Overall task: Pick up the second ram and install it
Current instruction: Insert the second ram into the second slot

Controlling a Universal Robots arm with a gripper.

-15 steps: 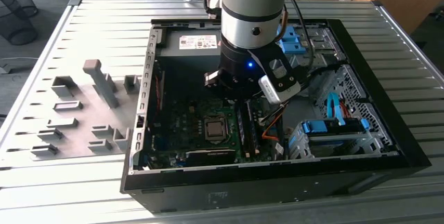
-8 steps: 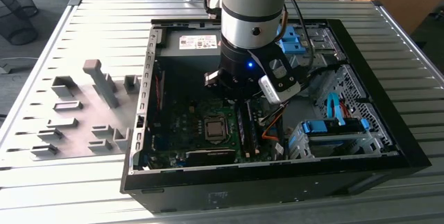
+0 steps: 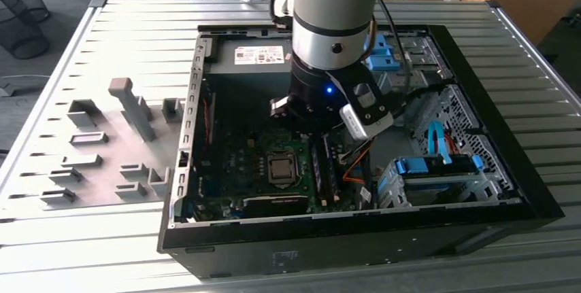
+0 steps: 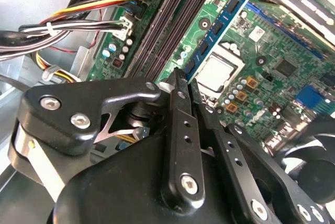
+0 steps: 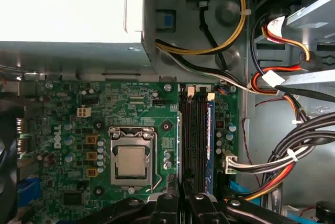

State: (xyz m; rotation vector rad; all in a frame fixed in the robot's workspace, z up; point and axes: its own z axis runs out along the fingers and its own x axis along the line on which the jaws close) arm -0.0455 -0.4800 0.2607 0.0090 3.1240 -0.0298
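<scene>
**A:** Exterior view?

**B:** One arm point(image 3: 331, 21) reaches straight down into the open computer case point(image 3: 508, 191), which lies on a slatted table point(image 3: 109, 28). Its lower end is over the memory slots point(image 3: 324, 170), just beside the one CPU socket point(image 3: 281, 168). There are two clusters of blue drive-bay latches point(image 3: 436, 165) on the exterior view's right. I can't pick the stick out from the slots in this view.

**A:** First wrist view?

**B:** It looks straight down. The second ram point(image 5: 178, 145) shows edge-on as a thin pale line between the CPU socket point(image 5: 131, 160) and the dark memory slots point(image 5: 194, 140). The line runs right into the gripper point(image 5: 181, 199). Both fingers point(image 5: 166, 205) are drawn in close, with the stick's near end between them. This view also shows the pale power supply point(image 5: 73, 9) and the cable bundle point(image 5: 282, 156).

**A:** Second wrist view?

**B:** Oblique angle, so the second ram point(image 4: 217, 28) shows its blue-green face and a row of dark chips. It stands on edge alongside the slots point(image 4: 167, 30), on the CPU socket point(image 4: 220, 72) side. The gripper point(image 4: 187, 85) has its jaws clamped on the stick's end.

**A:** Counts?

**B:** Two sticks, two fingers, one socket.
</scene>
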